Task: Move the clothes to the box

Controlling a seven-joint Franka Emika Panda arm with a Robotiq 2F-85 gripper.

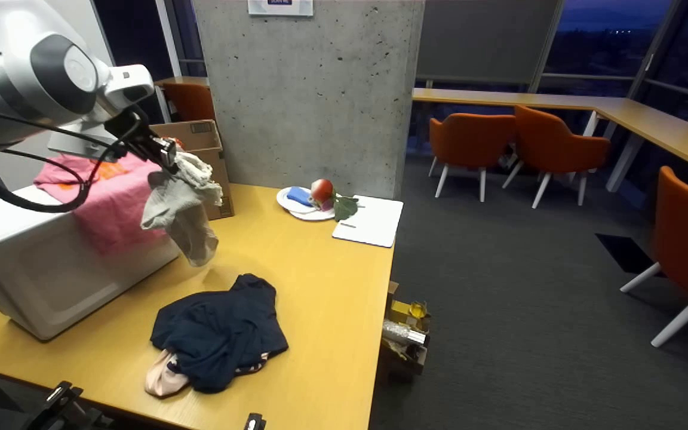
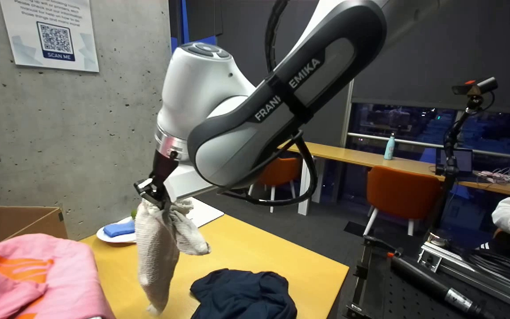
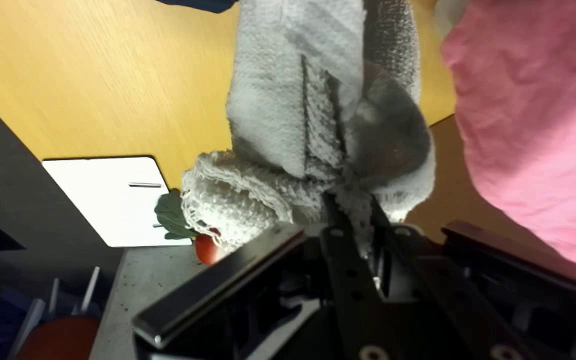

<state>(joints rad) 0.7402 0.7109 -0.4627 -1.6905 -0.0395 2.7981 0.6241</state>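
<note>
A beige-grey cloth (image 1: 180, 212) hangs from my gripper (image 1: 168, 160) above the table, left of the plate in an exterior view. The wrist view shows the cloth (image 3: 278, 110) pinched between the fingertips (image 3: 352, 205). A navy garment (image 1: 224, 334) lies crumpled on the table, with a pale pink piece (image 1: 165, 379) sticking out under it. A pink cloth with orange print (image 1: 117, 209) is draped over a white plastic box (image 1: 75, 286). An open cardboard box (image 1: 200, 137) stands behind the gripper by the pillar; it also shows in an exterior view (image 2: 16, 221). Its inside is mostly hidden.
A white plate (image 1: 308, 214) holds a blue cloth and a red-and-white round thing. A white board (image 1: 374, 221) lies at the table's edge beside a green leaf (image 1: 345, 207). A concrete pillar (image 1: 308, 89) rises behind the table.
</note>
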